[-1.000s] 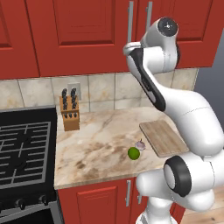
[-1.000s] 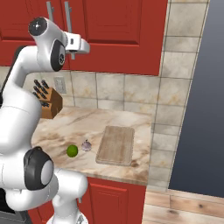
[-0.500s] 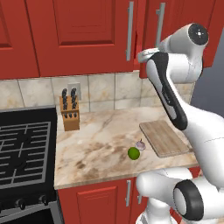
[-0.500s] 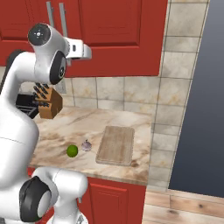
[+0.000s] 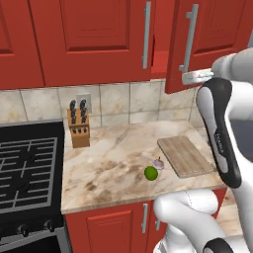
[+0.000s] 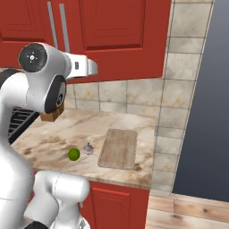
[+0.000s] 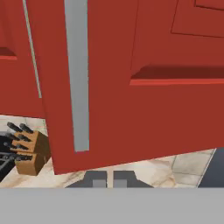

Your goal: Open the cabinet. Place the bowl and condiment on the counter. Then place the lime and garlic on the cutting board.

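Left base view: the red panelled wall cabinet (image 5: 202, 39) fills the upper right, its right door swung ajar; the bright green lime (image 5: 151, 173) and pale pinkish garlic bulb (image 5: 158, 163) sit lower centre on the beige marbled tabletop (image 5: 113, 158), beside the light-brown wooden cutting board (image 5: 186, 155).

Right base view: the white gripper (image 6: 91, 67) is at upper left.

Hand view: its jaws are closed together, gripping nothing, below the door's long grey bar handle (image 7: 78, 78).

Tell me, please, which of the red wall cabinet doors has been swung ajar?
It is the right-hand door, the one above the cutting board. Its handle edge stands out from the cabinet front with a gap beside it, while the left door lies flush.
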